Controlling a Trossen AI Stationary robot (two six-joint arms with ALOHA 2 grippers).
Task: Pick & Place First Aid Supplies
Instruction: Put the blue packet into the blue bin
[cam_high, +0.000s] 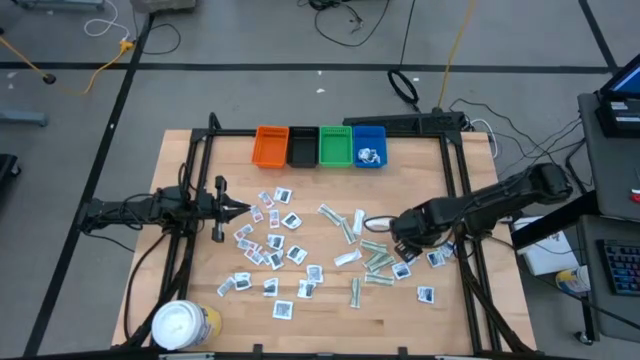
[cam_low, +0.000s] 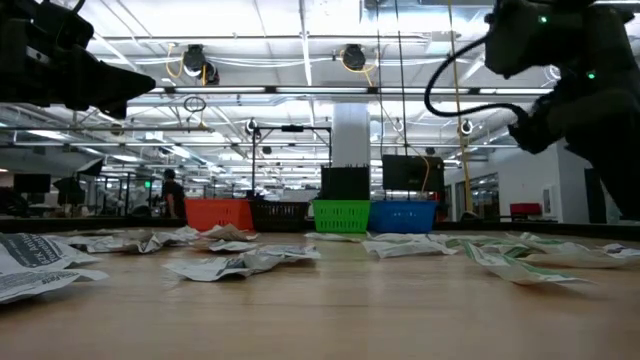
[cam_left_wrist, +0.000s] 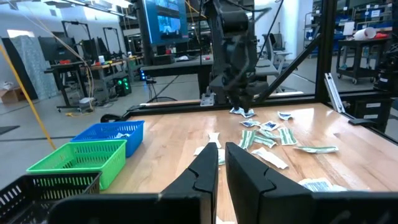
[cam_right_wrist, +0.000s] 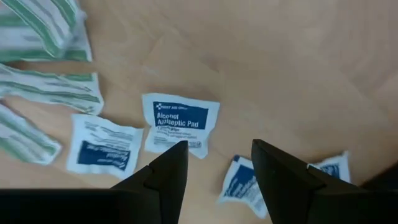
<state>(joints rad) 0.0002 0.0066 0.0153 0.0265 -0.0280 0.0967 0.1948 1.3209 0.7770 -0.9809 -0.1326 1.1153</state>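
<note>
Across the wooden table (cam_high: 180, 150), the first aid supplies lie scattered: white squarish sachets mostly toward the left and middle, pale green-white strip wrappers (cam_high: 375, 258) gathered nearer the right arm. Along the far edge stand four bins in a row, orange (cam_high: 270, 146), black (cam_high: 302, 146), green (cam_high: 334, 146) and blue (cam_high: 369, 146); the blue one already holds a few packets. A white-lidded yellow tub (cam_high: 183, 324) sits at the near left corner.

Picking looks to be the step in hand. The right gripper (cam_right_wrist: 214, 168) hangs low over a cluster of sachets on the right side of the table, its fingers spread apart with nothing between them. Just beyond the finger tips lies an alcohol antiseptic pad (cam_right_wrist: 180, 123), flat on the wood and clear of its neighbours; a blue-printed sachet (cam_right_wrist: 242, 182) lies between the fingers, partly hidden.

The left gripper (cam_left_wrist: 222, 163) waits above the left part of the table, fingers nearly together and empty.

The next move, by my reading, calls for the right gripper to settle on one packet only, come down until the tips meet the wood on either side of it, and close. Flat, thin sachets give little edge to catch, so a slip or a double pick seems the likeliest fault.
</note>
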